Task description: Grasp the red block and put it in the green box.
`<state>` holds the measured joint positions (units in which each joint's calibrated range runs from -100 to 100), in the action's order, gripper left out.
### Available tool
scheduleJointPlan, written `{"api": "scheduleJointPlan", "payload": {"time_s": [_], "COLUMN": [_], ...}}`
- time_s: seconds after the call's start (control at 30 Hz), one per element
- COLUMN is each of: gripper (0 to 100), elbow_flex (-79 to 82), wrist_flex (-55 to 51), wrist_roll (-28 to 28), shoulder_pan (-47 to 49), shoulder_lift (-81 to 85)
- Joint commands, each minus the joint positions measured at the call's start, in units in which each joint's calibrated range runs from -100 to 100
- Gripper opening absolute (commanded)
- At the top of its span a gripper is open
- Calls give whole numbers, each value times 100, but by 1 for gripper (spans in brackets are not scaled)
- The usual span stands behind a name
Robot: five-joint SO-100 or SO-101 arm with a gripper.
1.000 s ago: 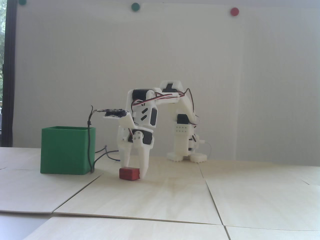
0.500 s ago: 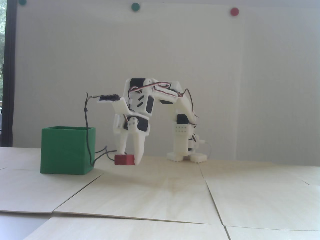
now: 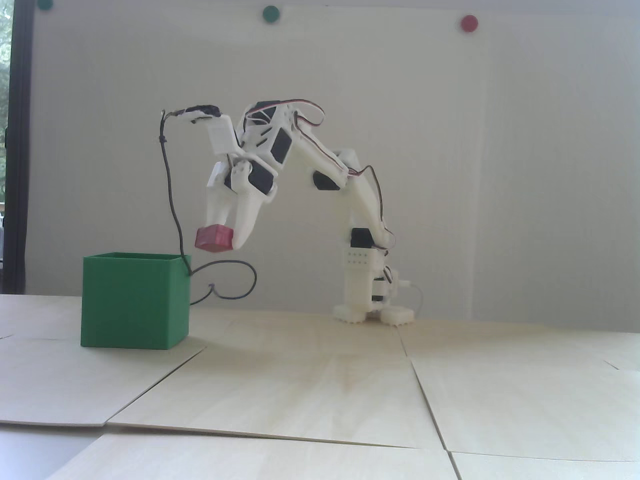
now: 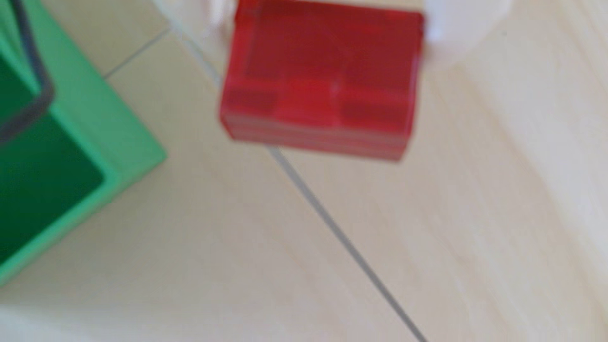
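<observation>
I have the grasp done: my fingers (image 3: 227, 239) clamp the block (image 3: 214, 238) clear of the counter (image 3: 320, 380), at 2 o'clock off the box (image 3: 132, 302), so carry-over and release remain.

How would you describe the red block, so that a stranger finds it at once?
Find the white arm on the wooden table. Its jaws hold the red block in the air, beside the green box and just above its rim. Unlike the round red magnet, it is rectangular.
</observation>
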<state>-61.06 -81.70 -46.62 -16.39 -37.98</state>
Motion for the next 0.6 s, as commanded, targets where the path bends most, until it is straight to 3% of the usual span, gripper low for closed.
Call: {"api": "scheduleJointPlan", "payload": {"time_s": [0.0, 0.57], "gripper": [2, 2], "elbow_flex": [-638, -629], "wrist_flex": [-43, -43], "wrist_roll": [14, 14], "shoulder_pan": [-255, -1316], "shoulder_lift": [1086, 1386]}}
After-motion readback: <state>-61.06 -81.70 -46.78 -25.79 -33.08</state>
